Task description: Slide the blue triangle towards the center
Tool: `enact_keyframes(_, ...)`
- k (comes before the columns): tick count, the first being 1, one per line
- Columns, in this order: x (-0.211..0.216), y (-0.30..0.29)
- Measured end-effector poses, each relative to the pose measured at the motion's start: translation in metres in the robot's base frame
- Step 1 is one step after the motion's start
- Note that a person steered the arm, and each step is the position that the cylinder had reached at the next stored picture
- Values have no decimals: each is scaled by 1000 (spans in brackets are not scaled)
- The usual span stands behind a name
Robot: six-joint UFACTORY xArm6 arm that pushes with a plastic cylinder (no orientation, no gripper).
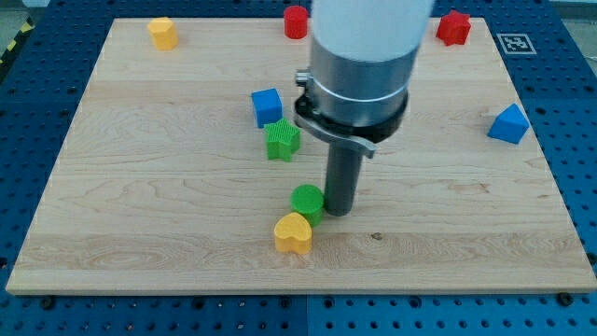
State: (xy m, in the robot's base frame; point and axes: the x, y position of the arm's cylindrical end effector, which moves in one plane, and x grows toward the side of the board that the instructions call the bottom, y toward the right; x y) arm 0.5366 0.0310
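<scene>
The blue triangle (508, 124) lies near the right edge of the wooden board (140, 205). My tip (339, 211) rests on the board near its middle, far to the left of the blue triangle. The tip stands right beside the green cylinder (306, 202), on that block's right. A yellow heart-shaped block (293, 233) lies just below the green cylinder.
A blue cube (267, 105) and a green star-shaped block (282, 140) lie above and left of my tip. A yellow block (163, 33) sits at the top left. A red block (296, 21) and another red block (454, 27) sit along the top edge.
</scene>
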Motion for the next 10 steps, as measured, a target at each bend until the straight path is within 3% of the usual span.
enact_keyframes(1, 0, 5)
enact_keyframes(3, 0, 128)
enact_keyframes(5, -81, 225)
enact_keyframes(7, -102, 291)
enact_keyframes(9, -140, 281)
enact_keyframes(10, -137, 261)
